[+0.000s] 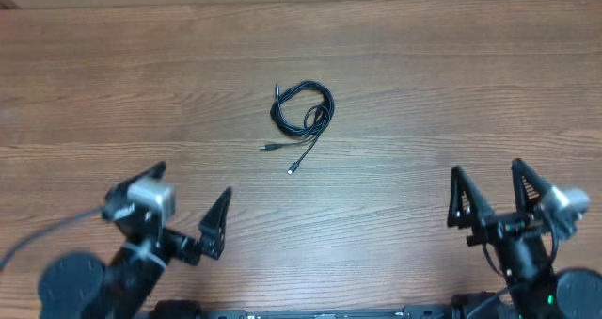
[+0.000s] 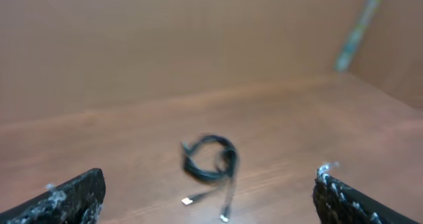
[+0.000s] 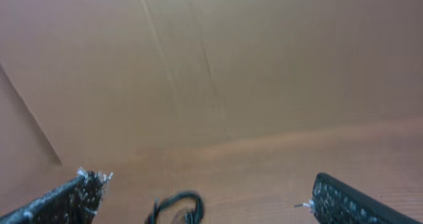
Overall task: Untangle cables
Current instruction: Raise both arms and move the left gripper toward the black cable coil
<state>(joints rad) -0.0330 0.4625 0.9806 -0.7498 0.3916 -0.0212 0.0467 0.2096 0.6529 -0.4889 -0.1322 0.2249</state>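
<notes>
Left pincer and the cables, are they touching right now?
Apart. The overhead view shows bare table between the open left pincer and the cables.

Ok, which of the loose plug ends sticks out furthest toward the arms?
The plug end on the tail running straight out of the coiled cables. The other loose end lies farther back to its left; a third points away.
</notes>
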